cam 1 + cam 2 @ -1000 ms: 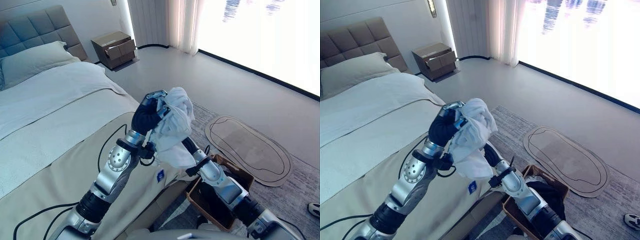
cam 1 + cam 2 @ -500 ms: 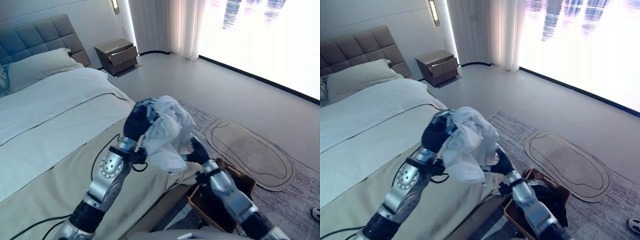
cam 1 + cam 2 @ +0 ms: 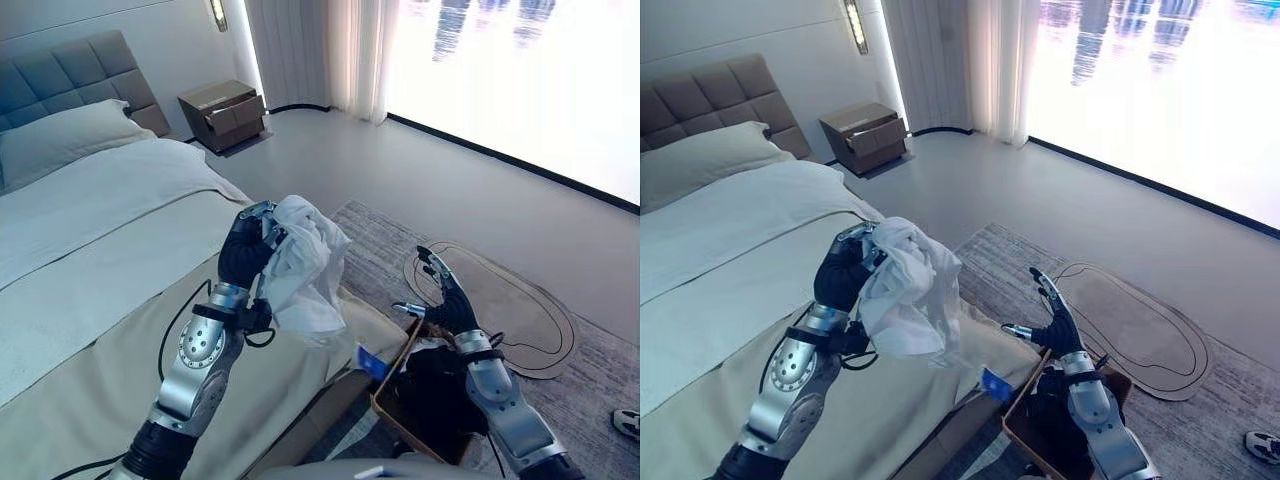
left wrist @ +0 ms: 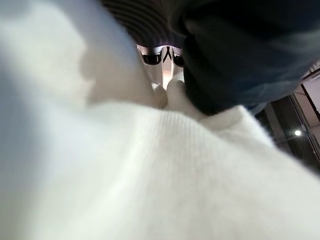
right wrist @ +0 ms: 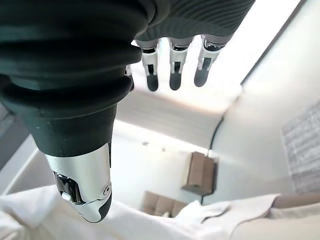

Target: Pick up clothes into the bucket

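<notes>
My left hand (image 3: pixel 243 252) is raised over the bed's near corner, shut on a bunched white garment (image 3: pixel 305 275) that hangs down from its fingers. The same white cloth (image 4: pixel 150 175) presses close against the left wrist camera. My right hand (image 3: pixel 443 293) is open with fingers straight, held just above the far rim of the brown bucket (image 3: pixel 392 385) on the floor by the bed. Dark clothes (image 3: pixel 440 385) lie inside the bucket. The right hand's fingers (image 5: pixel 172 70) point forward with nothing in them.
The bed (image 3: pixel 90 260) with a beige cover fills the left side, its corner next to the bucket. A grey rug (image 3: pixel 600 370) and an oval mat (image 3: pixel 510 310) lie beyond the bucket. A bedside cabinet (image 3: pixel 222 112) stands by the far wall. A shoe (image 3: pixel 627 422) shows at the right edge.
My right hand has come out from under the white garment and moved right, over the bucket. The left hand keeps its hold on the garment. The camera has shifted.
</notes>
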{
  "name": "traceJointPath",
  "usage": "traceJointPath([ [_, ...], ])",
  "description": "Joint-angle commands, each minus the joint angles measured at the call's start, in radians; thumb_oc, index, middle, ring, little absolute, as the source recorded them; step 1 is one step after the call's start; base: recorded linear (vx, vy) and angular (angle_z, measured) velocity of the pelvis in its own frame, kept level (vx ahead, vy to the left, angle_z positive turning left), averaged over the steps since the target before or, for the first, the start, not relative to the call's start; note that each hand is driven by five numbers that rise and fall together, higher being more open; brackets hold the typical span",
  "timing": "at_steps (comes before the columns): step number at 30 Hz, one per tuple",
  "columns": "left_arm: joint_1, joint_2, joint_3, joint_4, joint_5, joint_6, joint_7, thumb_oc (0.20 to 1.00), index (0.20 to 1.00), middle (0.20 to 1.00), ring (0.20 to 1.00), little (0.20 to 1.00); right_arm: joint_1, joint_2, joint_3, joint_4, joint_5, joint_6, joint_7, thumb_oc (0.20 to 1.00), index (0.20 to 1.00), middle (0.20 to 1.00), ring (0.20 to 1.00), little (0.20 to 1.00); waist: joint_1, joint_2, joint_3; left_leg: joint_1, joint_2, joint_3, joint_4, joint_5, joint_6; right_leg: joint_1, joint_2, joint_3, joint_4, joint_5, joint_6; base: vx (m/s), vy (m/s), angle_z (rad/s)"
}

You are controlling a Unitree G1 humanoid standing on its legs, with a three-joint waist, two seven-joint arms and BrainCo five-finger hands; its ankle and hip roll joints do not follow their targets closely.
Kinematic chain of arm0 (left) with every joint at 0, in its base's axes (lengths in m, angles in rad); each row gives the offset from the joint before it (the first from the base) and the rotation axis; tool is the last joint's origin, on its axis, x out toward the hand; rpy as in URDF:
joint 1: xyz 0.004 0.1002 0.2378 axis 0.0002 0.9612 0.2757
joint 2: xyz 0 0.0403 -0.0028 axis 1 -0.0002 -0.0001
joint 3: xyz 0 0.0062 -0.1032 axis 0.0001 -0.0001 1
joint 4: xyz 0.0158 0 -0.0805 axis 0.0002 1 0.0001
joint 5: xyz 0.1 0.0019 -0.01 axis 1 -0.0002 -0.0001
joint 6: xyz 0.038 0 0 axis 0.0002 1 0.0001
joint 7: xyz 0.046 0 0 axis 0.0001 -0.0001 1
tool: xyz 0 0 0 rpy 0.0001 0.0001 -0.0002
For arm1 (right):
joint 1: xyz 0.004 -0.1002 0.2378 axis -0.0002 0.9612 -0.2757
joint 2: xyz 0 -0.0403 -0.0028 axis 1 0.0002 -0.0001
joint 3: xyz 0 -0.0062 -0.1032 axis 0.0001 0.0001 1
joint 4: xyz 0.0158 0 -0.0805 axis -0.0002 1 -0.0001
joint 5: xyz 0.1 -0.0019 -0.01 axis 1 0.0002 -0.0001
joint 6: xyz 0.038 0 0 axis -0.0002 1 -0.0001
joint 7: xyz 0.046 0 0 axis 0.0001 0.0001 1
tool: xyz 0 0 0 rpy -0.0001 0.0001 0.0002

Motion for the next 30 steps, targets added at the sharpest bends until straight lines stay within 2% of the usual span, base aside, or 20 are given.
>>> traceJointPath([
  [1, -0.046, 0.018, 0.002, -0.086, 0.008, -0.072, -0.021, 0.2, 0.2, 0.2, 0.2, 0.2, -0.105, 0.019, 0.042, -0.08, -0.012, -0.077, -0.002, 1.0, 1.0, 1.0, 1.0, 1.0, -0.017, -0.054, -0.031, -0.038, 0.0, 0.006, 0.046, -0.02, 0.0, -0.01, -0.019, 0.011, 0.012, 0.019, 0.014, 0.0, 0.0, 0.0],
  [4, -0.065, 0.018, -0.029, -0.096, -0.008, -0.068, -0.038, 0.2, 0.2, 0.2, 0.2, 0.2, -0.166, 0.032, 0.095, -0.068, 0.049, -0.077, 0.04, 1.0, 1.0, 1.0, 1.0, 1.0, -0.01, -0.055, -0.031, -0.045, -0.001, 0.001, 0.047, -0.017, -0.002, -0.013, -0.019, 0.009, 0.011, 0.02, 0.013, 0.0, 0.0, 0.0],
  [8, -0.09, 0.019, -0.086, -0.107, -0.041, -0.052, -0.077, 0.2, 0.2, 0.2, 0.2, 0.2, -0.246, 0.059, 0.187, -0.032, 0.224, -0.072, 0.14, 1.0, 1.0, 1.0, 1.0, 1.0, 0.005, -0.06, -0.032, -0.051, -0.003, -0.005, 0.047, -0.014, -0.004, -0.014, -0.019, 0.005, 0.01, 0.022, 0.011, 0.0, 0.0, 0.0],
  [21, -0.129, 0.018, -0.168, -0.173, -0.131, -0.025, -0.104, 0.2, 0.2, 0.2, 0.2, 0.2, -0.393, 0.135, 0.256, 0.098, 0.189, -0.048, 0.074, 1.0, 1.0, 1.0, 1.0, 1.0, 0.02, -0.057, -0.025, -0.06, -0.008, -0.006, 0.048, -0.013, -0.001, -0.018, -0.021, 0.003, 0.003, 0.031, 0.011, 0.0, 0.001, 0.01],
  [22, -0.134, 0.02, -0.169, -0.183, -0.137, -0.023, -0.107, 0.2, 0.2, 0.2, 0.2, 0.2, -0.406, 0.137, 0.267, 0.114, 0.184, -0.043, 0.078, 0.633, 0.633, 0.633, 0.633, 0.633, 0.022, -0.057, -0.023, -0.062, -0.007, -0.005, 0.049, -0.013, -0.001, -0.02, -0.022, 0.003, 0.003, 0.031, 0.011, 0.0, 0.0, 0.0],
  [23, -0.134, 0.02, -0.169, -0.183, -0.137, -0.023, -0.107, 0.2, 0.2, 0.2, 0.2, 0.2, -0.407, 0.137, 0.268, 0.115, 0.184, -0.044, 0.078, 0.501, 0.501, 0.501, 0.501, 0.501, 0.021, -0.057, -0.023, -0.062, -0.007, -0.005, 0.049, -0.013, -0.001, -0.02, -0.022, 0.003, 0.003, 0.031, 0.011, 0.0, 0.0, 0.0],
  [24, -0.135, 0.022, -0.169, -0.183, -0.135, -0.023, -0.109, 0.2, 0.2, 0.2, 0.2, 0.2, -0.407, 0.137, 0.271, 0.118, 0.183, -0.043, 0.081, 0.2, 0.2, 0.2, 0.2, 0.2, 0.022, -0.057, -0.022, -0.062, -0.007, -0.005, 0.048, -0.013, -0.001, -0.02, -0.021, 0.004, 0.002, 0.031, 0.011, 0.0, 0.0, 0.0],
  [30, -0.129, 0.029, -0.144, -0.17, -0.109, -0.027, -0.107, 0.2, 0.2, 0.2, 0.2, 0.2, -0.367, 0.105, 0.247, 0.108, 0.168, -0.04, 0.09, 0.2, 0.2, 0.2, 0.2, 0.2, 0.019, -0.059, -0.02, -0.062, -0.007, -0.003, 0.054, -0.018, 0.0, -0.02, -0.021, 0.007, 0.004, 0.029, 0.012, 0.0, 0.0, 0.0],
])
